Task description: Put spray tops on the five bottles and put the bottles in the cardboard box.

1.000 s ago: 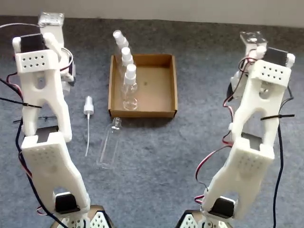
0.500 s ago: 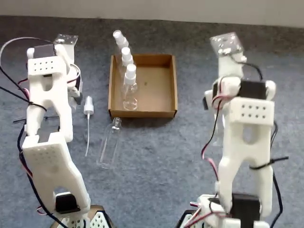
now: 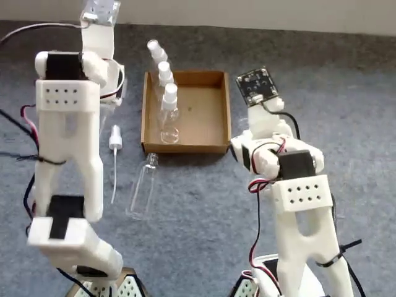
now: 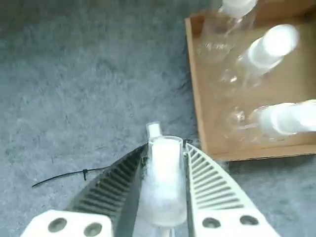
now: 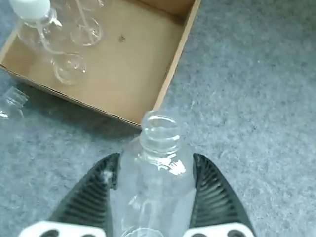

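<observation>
The left gripper has its jaws drawn in narrow on a white spray top, held off the carpet just beside the left wall of the cardboard box. The right gripper clamps a clear uncapped bottle by its body, with the open neck pointing away from the wrist, near the box's front right corner.

The step in hand looks like capping the fourth bottle. The two arms are well apart, so the next move calls for bringing top and neck together, threading the dip tube into the opening, then seating the top squarely.

On the carpet in front of the box's left corner, a second uncapped bottle lies on its side. A loose spray top lies just beside it, its tube trailing toward the arms. Three capped bottles stand in a row along the box's left wall.

The surface is a grey carpet, with a black zip tie lying on it. A pale band runs beyond its far edge.
</observation>
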Available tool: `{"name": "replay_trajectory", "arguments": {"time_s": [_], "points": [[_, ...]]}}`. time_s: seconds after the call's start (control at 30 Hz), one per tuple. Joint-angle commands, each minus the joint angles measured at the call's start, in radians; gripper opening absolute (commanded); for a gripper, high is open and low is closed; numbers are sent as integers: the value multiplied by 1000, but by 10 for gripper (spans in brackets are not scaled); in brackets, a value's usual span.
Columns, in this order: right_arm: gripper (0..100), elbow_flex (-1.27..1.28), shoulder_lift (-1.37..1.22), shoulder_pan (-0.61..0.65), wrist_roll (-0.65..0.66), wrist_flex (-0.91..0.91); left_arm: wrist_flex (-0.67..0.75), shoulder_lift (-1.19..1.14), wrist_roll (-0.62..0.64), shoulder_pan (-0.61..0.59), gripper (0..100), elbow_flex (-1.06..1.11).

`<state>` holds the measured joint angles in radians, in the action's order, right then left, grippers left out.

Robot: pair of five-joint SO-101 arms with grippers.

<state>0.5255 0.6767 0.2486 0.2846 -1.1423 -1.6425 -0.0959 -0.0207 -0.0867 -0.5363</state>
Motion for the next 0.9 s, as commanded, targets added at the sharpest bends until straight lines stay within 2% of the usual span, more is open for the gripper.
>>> {"name": "replay_trajectory", "arguments": {"time_s": [0.0, 0.1, 0.27, 0.43, 0.57, 0.63, 0.73, 0.87], "points": [[4, -2, 50, 25, -2, 19, 17, 231, 66, 76, 42, -21], [4, 21, 90, 48, -2, 18, 23, 331, 117, 110, 42, -25], [4, 87, 197, 102, -9, 61, 109, 484, 199, 173, 41, 13], [4, 298, 358, 182, -43, 372, 241, 639, 218, 262, 4, 165], [4, 522, 492, 236, -109, 622, 423, 766, 215, 334, 8, 328], [4, 622, 550, 259, -144, 704, 528, 817, 170, 386, 6, 409], [4, 740, 636, 295, -167, 780, 689, 863, 115, 486, 5, 521], [4, 835, 748, 308, -144, 792, 911, 858, 107, 579, 5, 641]]}}
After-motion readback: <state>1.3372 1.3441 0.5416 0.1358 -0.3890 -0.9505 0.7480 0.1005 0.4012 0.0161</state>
